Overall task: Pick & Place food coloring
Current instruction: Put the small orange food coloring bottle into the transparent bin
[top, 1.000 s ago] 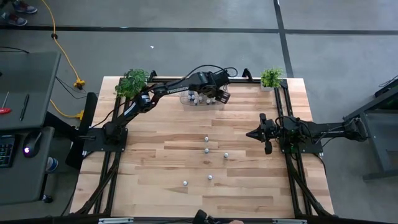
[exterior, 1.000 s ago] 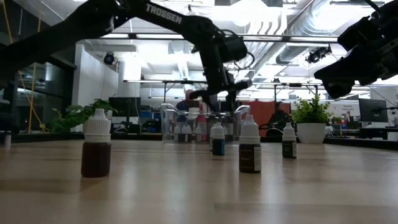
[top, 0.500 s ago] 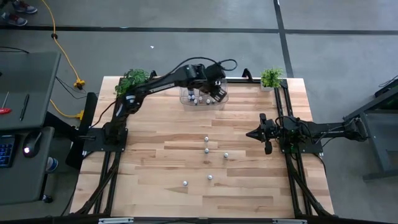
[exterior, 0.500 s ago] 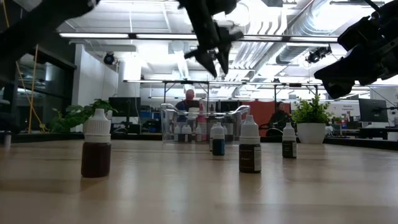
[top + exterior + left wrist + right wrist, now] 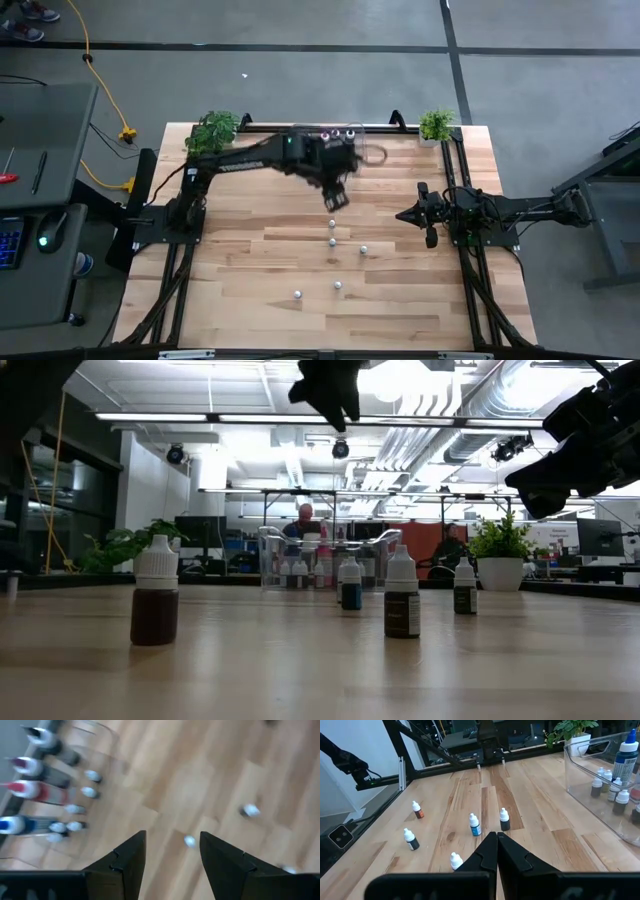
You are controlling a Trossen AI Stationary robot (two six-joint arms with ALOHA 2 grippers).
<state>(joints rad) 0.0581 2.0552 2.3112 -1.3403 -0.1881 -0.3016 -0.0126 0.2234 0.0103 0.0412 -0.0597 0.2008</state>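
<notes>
Several small food coloring bottles stand upright on the wood table near its middle: one [image 5: 331, 224], one [image 5: 333, 241], one [image 5: 363, 248], and others nearer. The low view shows a brown one [image 5: 155, 595], a blue one [image 5: 350, 585] and a dark one [image 5: 402, 600]. More bottles [image 5: 35, 790] stand inside the clear bin [image 5: 352, 138] at the far edge. My left gripper [image 5: 338, 200] hangs open and empty high above the table, between the bin and the loose bottles [image 5: 189, 840]. My right gripper [image 5: 405, 214] waits shut at the right side.
Two potted plants stand at the far corners, one [image 5: 212, 130] on the left and one [image 5: 436, 124] on the right. Black frame rails [image 5: 465, 250] run along both sides of the table. Bare wood lies between the bin and the loose bottles.
My left gripper has risen out of the bin and swung toward the near edge, and now hangs high over the table's middle. The bottles on the table have not moved.
</notes>
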